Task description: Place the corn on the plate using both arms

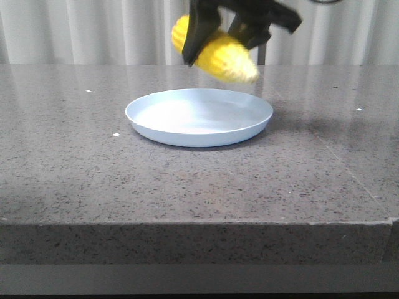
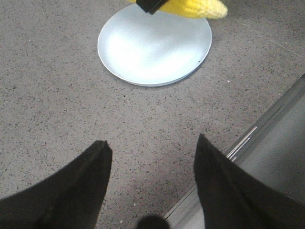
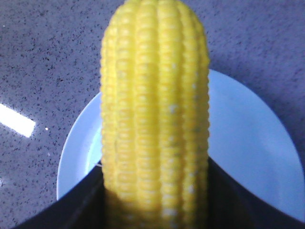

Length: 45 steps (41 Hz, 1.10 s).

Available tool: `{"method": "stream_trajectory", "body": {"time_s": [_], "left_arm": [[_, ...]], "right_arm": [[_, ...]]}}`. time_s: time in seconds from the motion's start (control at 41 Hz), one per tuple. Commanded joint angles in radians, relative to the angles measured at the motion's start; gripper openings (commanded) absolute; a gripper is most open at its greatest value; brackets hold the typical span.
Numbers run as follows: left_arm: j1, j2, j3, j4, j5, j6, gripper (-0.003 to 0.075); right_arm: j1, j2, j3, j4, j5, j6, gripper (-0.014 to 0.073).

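The yellow corn [image 1: 227,56] hangs tilted in the air above the far rim of the pale blue plate [image 1: 187,118], its paler tip down to the right. My right gripper [image 1: 225,28] is shut on the corn from above. In the right wrist view the corn [image 3: 155,95] fills the gap between the black fingers [image 3: 81,205], with the plate [image 3: 252,138] below it. My left gripper [image 2: 152,148] is open and empty, well back from the plate [image 2: 152,52] and over bare table. The corn [image 2: 200,6] shows at the edge of that view.
The plate sits on a speckled grey stone table [image 1: 93,174] whose front edge [image 1: 199,224] runs across the front view. The left wrist view shows the table's edge with a metal strip [image 2: 243,140] just beside the left gripper. A pale curtain [image 1: 75,31] hangs behind.
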Motion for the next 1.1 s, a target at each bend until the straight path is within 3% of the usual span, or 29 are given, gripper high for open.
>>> {"method": "stream_trajectory", "body": {"time_s": [0.0,0.122,0.22,0.317,0.537,0.805,1.073], "left_arm": [[-0.008,0.0,-0.027,0.002,-0.068,-0.012,0.0389],[-0.008,0.0,-0.027,0.002,-0.068,-0.012,0.0389],[-0.008,0.0,-0.027,0.002,-0.068,-0.012,0.0389],[-0.008,0.0,-0.027,0.002,-0.068,-0.012,0.0389],[-0.008,0.0,-0.027,0.002,-0.068,-0.012,0.0389],[-0.008,0.0,-0.027,0.002,-0.068,-0.012,0.0389],[-0.008,0.0,-0.027,0.002,-0.068,-0.012,0.0389]], "right_arm": [[0.001,-0.004,-0.02,0.037,-0.094,0.003,0.026],[0.004,0.041,-0.02,0.037,-0.104,0.003,0.033],[0.004,0.057,-0.02,0.037,-0.102,0.003,0.0519],[0.004,0.054,-0.021,0.028,-0.096,-0.004,0.0651],[0.004,-0.043,-0.021,-0.071,-0.067,-0.004,0.0626],[0.004,-0.298,-0.019,-0.253,0.137,-0.006,0.0626],[0.004,-0.613,0.099,-0.266,0.247,-0.064,0.0626]]}}
